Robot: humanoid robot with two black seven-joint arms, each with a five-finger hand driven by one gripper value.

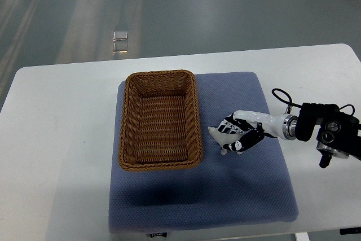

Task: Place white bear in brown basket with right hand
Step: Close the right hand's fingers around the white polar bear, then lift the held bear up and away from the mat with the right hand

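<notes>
White table [62,139] on a glossy grey floor [225,9] with pale streaks of reflected light.

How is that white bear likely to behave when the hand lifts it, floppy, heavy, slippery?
The white bear looks like a small toy mostly covered by the right hand, so it is probably light. Whether it is plush or hard I cannot tell. Lying on the blue mat beside the brown basket, it should not roll, but only a bit sticks out past the fingers, so it might twist.

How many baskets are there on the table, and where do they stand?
1. The brown basket stands on the left part of the blue mat, empty. The right hand is beside it, on the white bear.
</notes>
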